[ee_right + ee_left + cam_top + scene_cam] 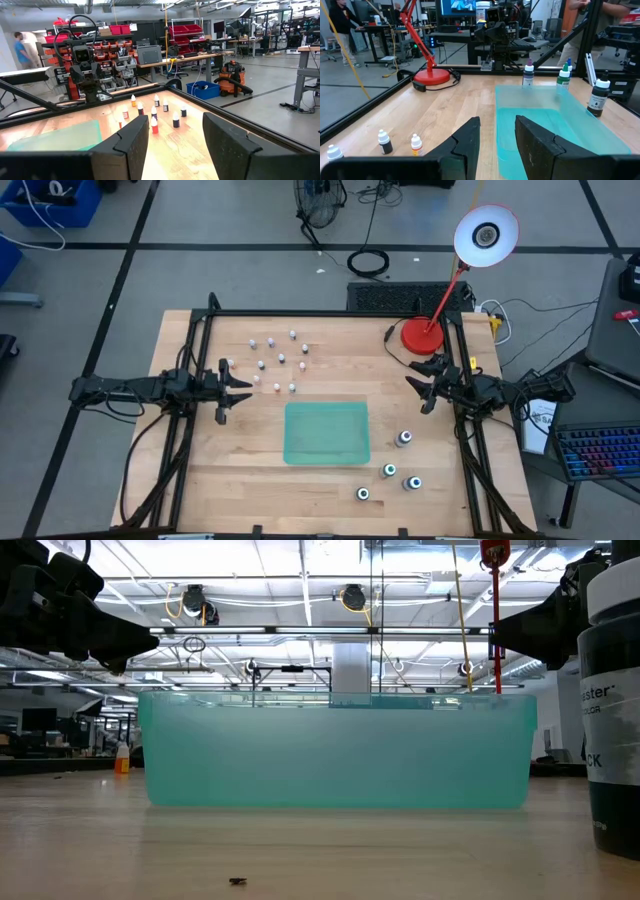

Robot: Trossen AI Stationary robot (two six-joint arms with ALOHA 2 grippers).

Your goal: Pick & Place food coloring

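From above, the small food coloring bottles [275,360] stand clustered on the table [200,480] beyond the green tray [326,432], while four bigger bottles [390,471] sit beside the tray's right edge; the tray holds nothing. The left gripper [232,381] hovers near the cluster and the right gripper [428,385] near the red lamp base [423,335], both arms stretched level inward. At table height, the tray wall fills the middle and one large bottle [612,690] looms at the right. The left wrist view shows its fingers [465,145] apart and empty; the right wrist view likewise. The bottles are loosely spaced, with clear gaps between neighbours.
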